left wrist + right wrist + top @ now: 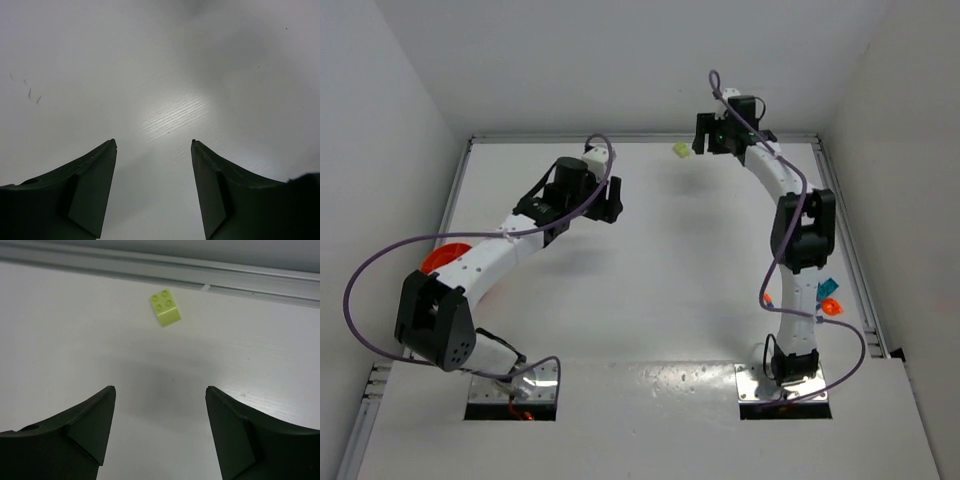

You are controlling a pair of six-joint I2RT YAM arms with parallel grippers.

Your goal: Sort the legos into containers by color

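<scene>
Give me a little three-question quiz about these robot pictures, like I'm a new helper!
1. Fill in: the bowl is ___ in colour.
2. True or false: the left gripper is open with nothing between its fingers.
3. The lime brick lies nearest to: A) the bowl B) the right gripper C) the left gripper

Key: 1 orange; 2 true; 3 B

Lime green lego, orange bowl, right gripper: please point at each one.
lime green lego (163, 301), right wrist view, studded top face
orange bowl (440, 260), top external view, visible rim part
right gripper (160, 390), right wrist view, midway between fingertips
</scene>
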